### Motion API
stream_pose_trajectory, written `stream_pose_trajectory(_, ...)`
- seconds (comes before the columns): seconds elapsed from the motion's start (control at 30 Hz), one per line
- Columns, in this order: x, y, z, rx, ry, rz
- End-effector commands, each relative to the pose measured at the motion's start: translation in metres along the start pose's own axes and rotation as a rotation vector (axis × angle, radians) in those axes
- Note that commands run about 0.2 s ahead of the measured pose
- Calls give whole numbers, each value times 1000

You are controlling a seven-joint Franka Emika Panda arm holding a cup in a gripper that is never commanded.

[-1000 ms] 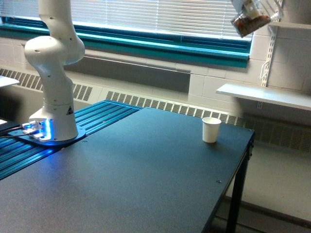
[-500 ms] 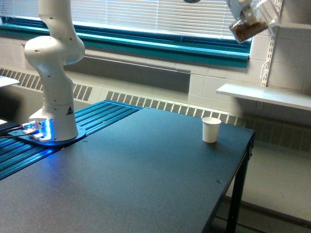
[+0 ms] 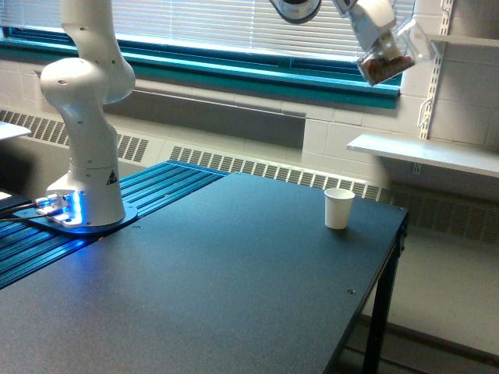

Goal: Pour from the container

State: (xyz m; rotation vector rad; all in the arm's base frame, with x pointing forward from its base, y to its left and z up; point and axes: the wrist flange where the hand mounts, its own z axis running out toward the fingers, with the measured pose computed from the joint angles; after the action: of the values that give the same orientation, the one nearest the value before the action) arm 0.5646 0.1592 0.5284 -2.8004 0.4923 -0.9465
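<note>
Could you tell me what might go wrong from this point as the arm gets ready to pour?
The container hangs tilted, high above the table, with brown granules inside; poured from that height, they could scatter or bounce out of the white cup.

The white cup stands close to the table's far edge, so spilled granules may end up on the floor.

The gripper is only partly in frame, so its hold on the container cannot be judged.
</note>
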Motion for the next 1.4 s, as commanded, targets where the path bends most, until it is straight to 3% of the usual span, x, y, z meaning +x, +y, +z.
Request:
stream_pose_trajectory(0.03, -27, -21, -8, 29, 2, -4)
stream_pose_trajectory(0.47, -91, -31, 6, 33, -69, -48)
stream_pose_trajectory(0.9, -154, -19, 28, 7, -174, -86)
stream_pose_trajectory(1.4, -196, -8, 51, 1, -257, -99)
